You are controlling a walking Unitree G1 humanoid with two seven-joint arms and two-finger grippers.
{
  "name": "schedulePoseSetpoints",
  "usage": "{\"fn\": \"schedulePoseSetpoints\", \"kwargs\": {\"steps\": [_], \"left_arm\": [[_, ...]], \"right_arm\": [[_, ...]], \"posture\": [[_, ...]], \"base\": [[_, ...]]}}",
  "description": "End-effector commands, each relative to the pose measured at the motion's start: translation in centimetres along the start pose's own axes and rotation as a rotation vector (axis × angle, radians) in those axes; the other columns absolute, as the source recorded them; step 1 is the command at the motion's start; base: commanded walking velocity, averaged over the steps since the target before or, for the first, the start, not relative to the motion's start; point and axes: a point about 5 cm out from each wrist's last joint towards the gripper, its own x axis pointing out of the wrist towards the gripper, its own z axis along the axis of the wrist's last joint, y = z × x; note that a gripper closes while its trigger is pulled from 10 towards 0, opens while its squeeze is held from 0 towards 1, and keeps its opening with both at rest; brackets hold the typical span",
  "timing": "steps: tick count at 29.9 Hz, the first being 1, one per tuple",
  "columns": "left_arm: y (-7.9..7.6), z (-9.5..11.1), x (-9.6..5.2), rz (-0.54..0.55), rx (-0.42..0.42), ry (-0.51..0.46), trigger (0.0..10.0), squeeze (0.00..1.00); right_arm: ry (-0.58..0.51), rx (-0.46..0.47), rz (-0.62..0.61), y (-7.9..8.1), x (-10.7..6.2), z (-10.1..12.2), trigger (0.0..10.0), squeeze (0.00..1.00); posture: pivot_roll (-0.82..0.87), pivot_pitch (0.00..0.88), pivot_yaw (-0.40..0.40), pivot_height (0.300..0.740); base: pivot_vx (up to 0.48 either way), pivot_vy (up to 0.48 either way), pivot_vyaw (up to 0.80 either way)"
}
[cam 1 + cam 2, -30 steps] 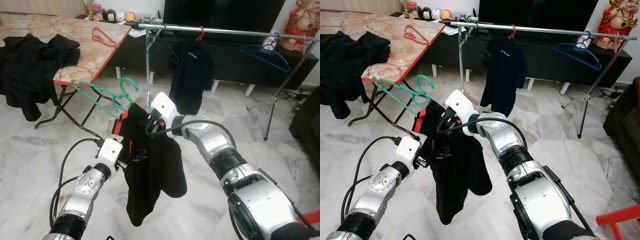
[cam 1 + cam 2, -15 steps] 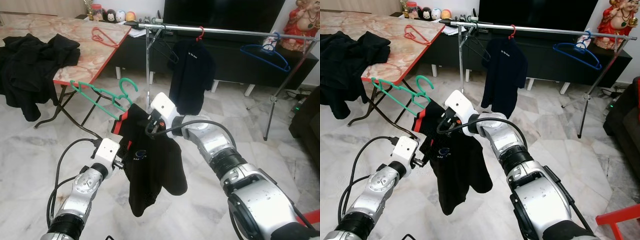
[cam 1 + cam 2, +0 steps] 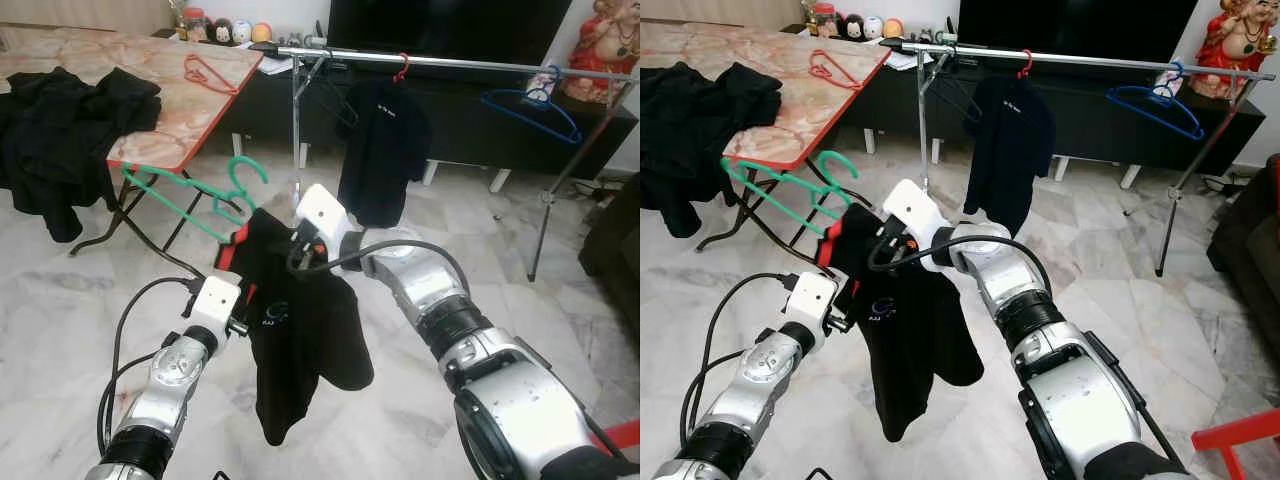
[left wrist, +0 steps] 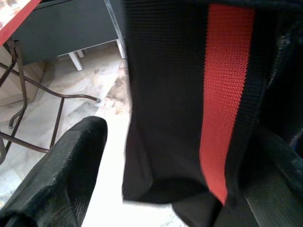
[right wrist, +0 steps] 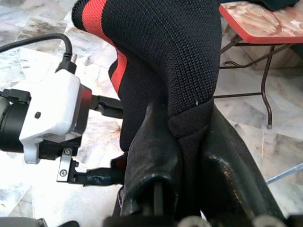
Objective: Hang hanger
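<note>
Right pincer (image 5: 184,142) pinches black polo shirt with red stripe (image 3: 300,330) on green plastic hanger (image 3: 190,195), mid-air before silver metal rail (image 3: 450,63). Left pincer (image 3: 243,322) is open around shirt's side.

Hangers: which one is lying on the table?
The red hanger, flat on the table. The blue hanger hangs from the rail; the green hanger is mid-air.
</note>
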Motion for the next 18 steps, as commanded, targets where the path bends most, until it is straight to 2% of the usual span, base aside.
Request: {"fn": "schedulePoseSetpoints", "kwargs": {"steps": [1, 6, 7, 8, 9, 10, 11, 13, 14, 15, 18], "left_arm": [[-0.1, 0.4, 0.3, -0.002, -0.001, -0.014, 10.0, 0.00], [0.0, 0.1, 0.4, 0.019, 0.052, 0.017, 10.0, 0.00], [0.0, 0.0, 0.4, 0.027, 0.062, 0.024, 9.2, 0.00], [0.0, 0.0, 0.4, 0.027, 0.062, 0.024, 9.2, 0.00], [0.2, -0.1, 0.4, 0.039, 0.089, 0.037, 8.7, 0.00], [0.3, -0.2, 0.4, 0.043, 0.105, 0.045, 7.7, 0.00], [0.3, -0.3, 0.3, 0.047, 0.111, 0.050, 7.2, 0.00], [0.5, -0.5, 0.3, 0.056, 0.113, 0.054, 2.1, 0.00], [0.5, -0.5, 0.3, 0.056, 0.113, 0.054, 2.1, 0.00], [0.5, -0.6, 0.2, 0.060, 0.119, 0.059, 0.0, 0.00], [0.5, -0.6, 0.2, 0.063, 0.122, 0.062, 0.0, 0.00]], "right_arm": [[-0.029, -0.027, 0.009, 0.1, 0.0, 0.9, 0.0, 0.00], [-0.036, -0.026, 0.012, 0.2, -0.1, 1.1, 0.0, 0.00], [-0.036, -0.026, 0.012, 0.2, -0.1, 1.1, 0.0, 0.00], [-0.036, -0.026, 0.012, 0.2, -0.1, 1.1, 0.0, 0.00], [-0.035, -0.027, 0.011, 0.2, -0.1, 1.1, 0.0, 0.00], [-0.035, -0.027, 0.011, 0.2, -0.1, 1.1, 0.0, 0.00], [-0.035, -0.027, 0.011, 0.2, -0.1, 1.1, 0.0, 0.00], [-0.034, -0.027, 0.010, 0.1, -0.2, 1.1, 0.0, 0.00], [-0.034, -0.027, 0.010, 0.1, -0.2, 1.1, 0.0, 0.00], [-0.035, -0.027, 0.010, 0.2, -0.2, 1.1, 0.0, 0.00], [-0.035, -0.027, 0.009, 0.2, -0.2, 1.1, 0.0, 0.00]], "posture": [[0.03, 0.000, -0.081, 0.740], [0.03, 0.000, -0.081, 0.740], [0.03, 0.000, -0.081, 0.740], [0.03, 0.000, -0.081, 0.740], [0.03, 0.000, -0.081, 0.740], [0.03, 0.000, -0.081, 0.740], [0.03, 0.000, -0.081, 0.740], [0.03, 0.000, -0.081, 0.740], [0.03, 0.000, -0.081, 0.740], [0.03, 0.000, -0.080, 0.740], [0.03, 0.000, -0.080, 0.740]], "base": [[0.000, 0.000, 0.00], [0.000, 0.000, 0.00], [0.000, 0.000, 0.00], [0.000, 0.000, 0.00], [0.000, 0.000, 0.00], [0.000, 0.000, 0.00], [0.000, 0.000, 0.00], [0.000, 0.000, 0.00], [0.000, 0.000, 0.00], [0.000, 0.000, 0.00], [0.000, 0.000, 0.00]]}}
